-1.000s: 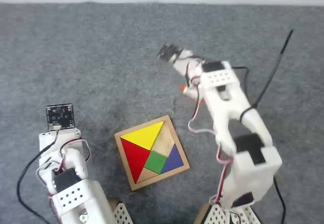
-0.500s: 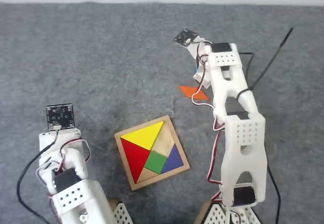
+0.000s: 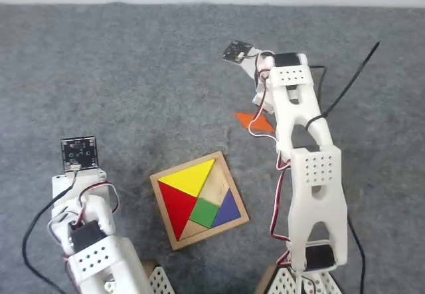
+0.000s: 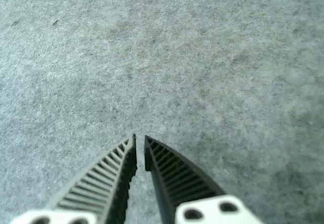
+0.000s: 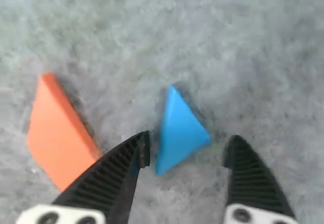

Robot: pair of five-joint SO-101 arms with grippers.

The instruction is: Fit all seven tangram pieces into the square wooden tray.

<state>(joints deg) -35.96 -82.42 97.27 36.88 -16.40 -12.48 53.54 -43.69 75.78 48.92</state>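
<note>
The square wooden tray (image 3: pixel 234 186) lies on the grey carpet near the middle front, holding a yellow triangle (image 3: pixel 190 177), a red triangle (image 3: pixel 176 206), a green square (image 3: pixel 205 212) and a purple triangle (image 3: pixel 228 209). An orange parallelogram (image 3: pixel 253 120) (image 5: pixel 56 133) lies beyond it, close to the right arm. My right gripper (image 5: pixel 188 152) is open over a small light-blue triangle (image 5: pixel 177 129), one finger on each side of it. My left gripper (image 4: pixel 140 144) is shut over bare carpet at the front left.
Grey carpet covers the whole table. The right arm (image 3: pixel 312 168) stretches from the front right edge towards the back. A black cable (image 3: pixel 352 98) trails to its right. The left arm's base (image 3: pixel 86 234) stands at the front left.
The right arm has swung away from the tray and stretched farther back, over the orange piece's far side. The left arm has kept still.
</note>
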